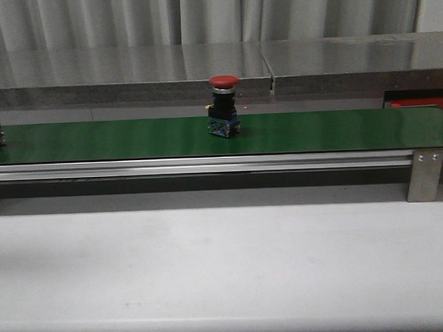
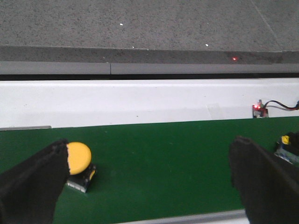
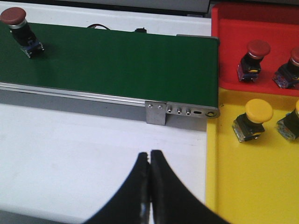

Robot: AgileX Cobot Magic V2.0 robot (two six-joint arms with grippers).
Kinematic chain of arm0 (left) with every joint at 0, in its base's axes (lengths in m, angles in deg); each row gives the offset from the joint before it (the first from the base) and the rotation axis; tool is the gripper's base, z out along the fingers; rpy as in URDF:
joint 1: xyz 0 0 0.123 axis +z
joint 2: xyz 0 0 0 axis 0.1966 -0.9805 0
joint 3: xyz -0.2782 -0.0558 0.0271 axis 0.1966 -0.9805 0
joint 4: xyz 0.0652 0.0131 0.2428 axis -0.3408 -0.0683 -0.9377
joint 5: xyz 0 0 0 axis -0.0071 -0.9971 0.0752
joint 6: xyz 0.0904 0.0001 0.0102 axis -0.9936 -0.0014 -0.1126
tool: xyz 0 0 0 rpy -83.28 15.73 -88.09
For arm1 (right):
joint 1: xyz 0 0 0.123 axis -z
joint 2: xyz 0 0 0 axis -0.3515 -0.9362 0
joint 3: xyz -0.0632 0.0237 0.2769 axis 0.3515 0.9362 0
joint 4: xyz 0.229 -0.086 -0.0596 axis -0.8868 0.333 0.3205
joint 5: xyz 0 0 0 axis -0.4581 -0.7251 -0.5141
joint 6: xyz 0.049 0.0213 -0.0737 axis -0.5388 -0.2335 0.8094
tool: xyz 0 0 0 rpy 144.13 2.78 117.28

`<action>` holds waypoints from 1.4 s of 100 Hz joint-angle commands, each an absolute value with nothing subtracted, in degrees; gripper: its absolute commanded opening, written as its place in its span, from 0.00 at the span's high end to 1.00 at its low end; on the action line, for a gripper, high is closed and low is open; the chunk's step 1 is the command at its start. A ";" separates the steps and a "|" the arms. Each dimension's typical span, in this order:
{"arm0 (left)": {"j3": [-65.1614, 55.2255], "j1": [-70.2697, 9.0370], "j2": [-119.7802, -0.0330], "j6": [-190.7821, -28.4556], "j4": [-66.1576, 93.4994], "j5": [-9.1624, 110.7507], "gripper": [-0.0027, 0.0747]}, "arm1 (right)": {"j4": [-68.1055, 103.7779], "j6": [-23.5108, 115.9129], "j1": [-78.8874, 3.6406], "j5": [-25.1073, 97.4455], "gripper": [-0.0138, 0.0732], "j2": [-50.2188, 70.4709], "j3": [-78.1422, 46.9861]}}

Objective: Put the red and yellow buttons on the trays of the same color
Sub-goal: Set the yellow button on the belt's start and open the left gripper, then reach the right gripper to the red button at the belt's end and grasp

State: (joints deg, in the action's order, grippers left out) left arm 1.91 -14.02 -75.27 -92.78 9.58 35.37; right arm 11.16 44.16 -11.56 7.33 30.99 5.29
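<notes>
I see two trays past the end of the green belt (image 3: pixel 117 56): the red tray (image 3: pixel 233 42) holds a red-capped button (image 3: pixel 253 59) and a second one cut off by the frame edge (image 3: pixel 290 70), and the yellow tray (image 3: pixel 243 186), touching it along one side, holds a yellow-capped button (image 3: pixel 252 120) plus another partly out of frame (image 3: pixel 290 122). On the belt, a red button (image 1: pixel 224 105) stands upright near the middle of its length, and a yellow button (image 2: pixel 78 164) stands upright just beside my left gripper (image 2: pixel 149 172), whose fingers are spread wide over the belt, holding nothing. My right gripper (image 3: pixel 150 186) is pressed closed and empty above the white worktop (image 1: pixel 225 268). Behind the belt I see a grey counter (image 1: pixel 131 67) and pale curtains (image 1: pixel 202 14).
</notes>
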 commanded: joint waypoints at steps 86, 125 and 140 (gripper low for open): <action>-34.10 -16.56 -25.26 -92.70 14.91 42.54 0.99 | 7.40 44.77 -11.66 8.47 0.83 30.94 3.77; -34.10 -16.56 -25.26 -92.70 14.91 42.54 0.99 | 4.89 46.93 -11.66 9.74 0.11 26.37 1.53; -34.10 -16.56 -25.26 -92.70 14.91 42.54 0.99 | 3.60 48.09 -12.29 9.54 0.11 17.55 -3.61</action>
